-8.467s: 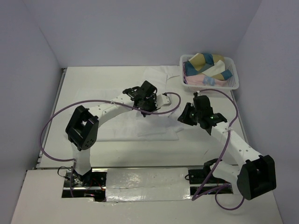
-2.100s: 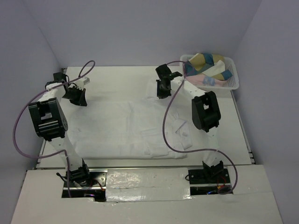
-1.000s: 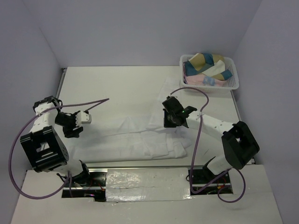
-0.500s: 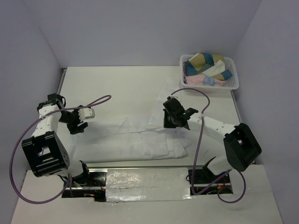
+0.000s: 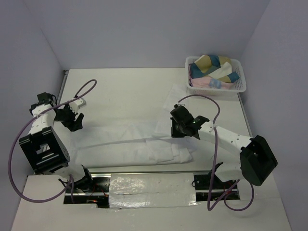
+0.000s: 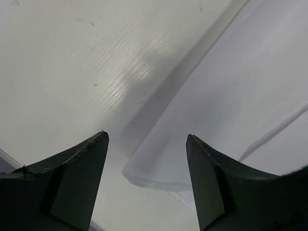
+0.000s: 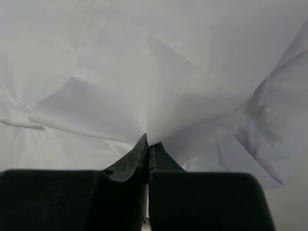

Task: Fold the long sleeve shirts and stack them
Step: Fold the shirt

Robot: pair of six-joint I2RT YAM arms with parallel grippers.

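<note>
One white shirt lies bunched near the front of the worktop. The right fingers are pressed together, pinching a fold of it. The left fingers are spread and empty above the cloth's left end. Pulled from that single pinch, the thin cloth would likely drag askew or slip free, spoiling the fold.

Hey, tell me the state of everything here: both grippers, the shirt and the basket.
long sleeve shirt: lying rumpled on the table, one fold pinched up.
left gripper: open, holding nothing.
right gripper: shut on the long sleeve shirt.
basket: holds coloured cloths.
</note>
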